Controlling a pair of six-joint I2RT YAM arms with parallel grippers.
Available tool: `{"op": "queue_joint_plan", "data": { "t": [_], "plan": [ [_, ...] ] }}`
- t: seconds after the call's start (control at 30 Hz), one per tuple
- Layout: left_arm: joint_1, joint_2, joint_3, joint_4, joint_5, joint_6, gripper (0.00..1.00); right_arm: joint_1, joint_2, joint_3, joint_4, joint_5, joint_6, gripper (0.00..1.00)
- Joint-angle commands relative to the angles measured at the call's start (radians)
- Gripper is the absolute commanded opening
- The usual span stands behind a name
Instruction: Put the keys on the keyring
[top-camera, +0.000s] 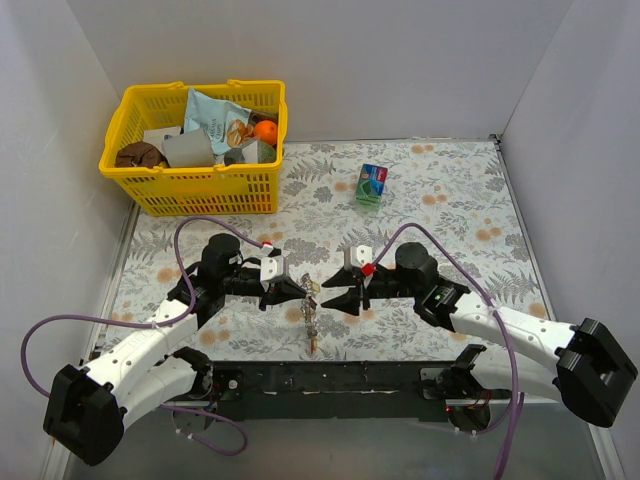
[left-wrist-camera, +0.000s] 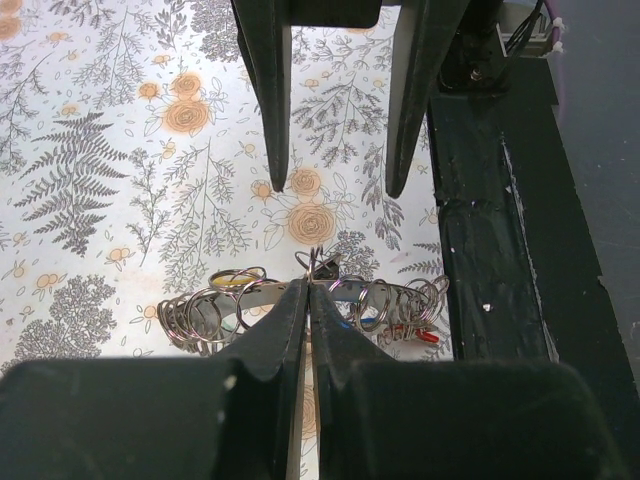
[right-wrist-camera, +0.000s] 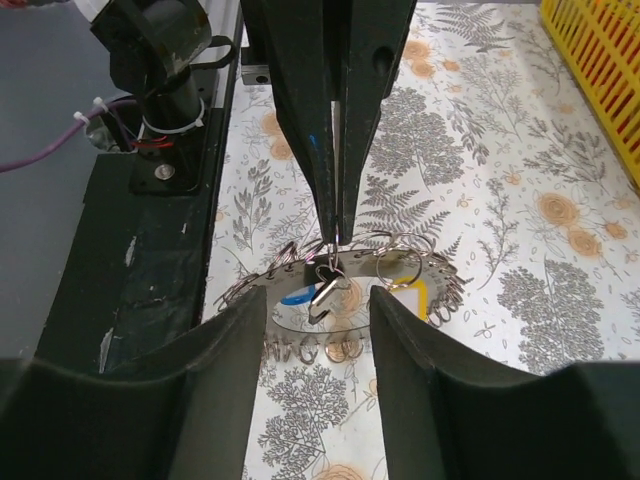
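Observation:
My left gripper (top-camera: 298, 291) is shut on the rim of the keyring (top-camera: 311, 322), a flat silvery toothed ring with many small split rings hanging from it. In the left wrist view the ring (left-wrist-camera: 400, 298) spans both sides of my shut fingertips (left-wrist-camera: 308, 286). It carries yellow (left-wrist-camera: 235, 283), blue (left-wrist-camera: 345, 322) and red (left-wrist-camera: 425, 335) tags. My right gripper (top-camera: 336, 296) is open and empty, facing the ring from the right. In the right wrist view a small silver key (right-wrist-camera: 323, 298) hangs at the ring (right-wrist-camera: 286, 280), just beyond my open right gripper (right-wrist-camera: 320, 300).
A yellow basket (top-camera: 195, 190) with groceries stands at the back left. A small green and blue box (top-camera: 371, 184) sits at the back middle. The black base rail (top-camera: 330, 376) runs along the near edge, under the ring's lower end.

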Motion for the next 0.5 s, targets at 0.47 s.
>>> {"op": "queue_joint_plan", "data": {
  "t": [0.47],
  "plan": [
    [-0.005, -0.025, 0.017, 0.036, 0.047, 0.017, 0.00, 0.005, 0.095, 0.072, 0.133, -0.079, 0.037, 0.45]
  ]
}}
